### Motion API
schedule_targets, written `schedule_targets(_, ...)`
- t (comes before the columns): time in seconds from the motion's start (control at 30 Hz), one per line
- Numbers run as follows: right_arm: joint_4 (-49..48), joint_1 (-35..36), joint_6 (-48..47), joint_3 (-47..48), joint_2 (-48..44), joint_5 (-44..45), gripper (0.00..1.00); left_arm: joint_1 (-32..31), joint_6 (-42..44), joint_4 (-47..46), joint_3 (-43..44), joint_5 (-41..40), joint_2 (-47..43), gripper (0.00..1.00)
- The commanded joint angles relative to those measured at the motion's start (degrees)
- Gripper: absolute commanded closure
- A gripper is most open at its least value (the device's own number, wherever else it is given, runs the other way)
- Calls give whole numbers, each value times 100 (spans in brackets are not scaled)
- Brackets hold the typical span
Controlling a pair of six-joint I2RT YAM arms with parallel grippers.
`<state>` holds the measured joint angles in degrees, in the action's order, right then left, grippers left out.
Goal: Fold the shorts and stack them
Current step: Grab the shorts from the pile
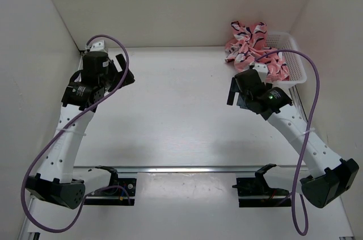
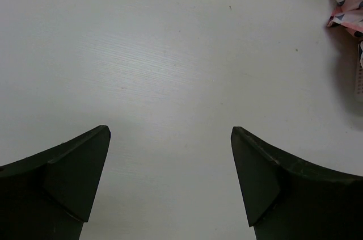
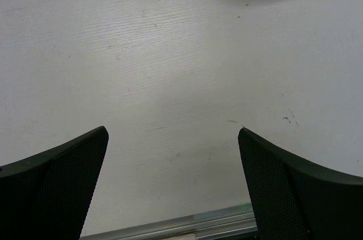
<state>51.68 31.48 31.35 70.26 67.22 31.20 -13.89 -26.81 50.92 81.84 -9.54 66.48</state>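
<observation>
The pink shorts point(image 1: 252, 46) with navy-and-white shapes lie crumpled in and over the white mesh basket point(image 1: 294, 61) at the back right. A corner of them shows at the top right of the left wrist view point(image 2: 347, 1). My left gripper point(image 1: 126, 70) is open and empty over the table's left side, far from the shorts; its jaws stand wide apart in its wrist view point(image 2: 170, 138). My right gripper point(image 1: 232, 91) is open and empty just in front of the basket, pointing at the table's middle; bare table shows between its fingers point(image 3: 173, 138).
White walls enclose the table on the left, back and right. A metal rail point(image 1: 187, 169) runs across the near edge by the arm bases, and it also shows in the right wrist view point(image 3: 187, 223). Purple cables point(image 1: 309, 115) loop from both arms.
</observation>
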Motion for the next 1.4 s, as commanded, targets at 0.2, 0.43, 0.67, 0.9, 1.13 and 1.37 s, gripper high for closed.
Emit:
schedule_targets(0.2, -210, -151, -313, -144, 125, 642, 0, -17, -26, 59, -142, 655, 383, 0)
schedule_targets(0.43, -650, -1107, -1263, 1330, 1789, 457, 4, -17, 53, 59, -336, 453, 830, 0)
schedule_targets(0.67, -352, -1838, -1448, 4124, 4332, 291, 1, 35, 114, 112, -73, 453, 1191, 0)
schedule_targets(0.9, -290, -2155, -1395, 6586, 6293, -755, 11, 88, 167, 164, 33, 330, 1455, 0)
schedule_targets(1.13, -343, -2155, -1263, 7019, 6611, -1002, 96, 88, 220, 164, -19, 330, 1623, 0)
schedule_targets(1.37, -790, -2103, -1465, 6527, 5322, -1169, 100, 88, 220, 164, -19, 330, 1615, 0)
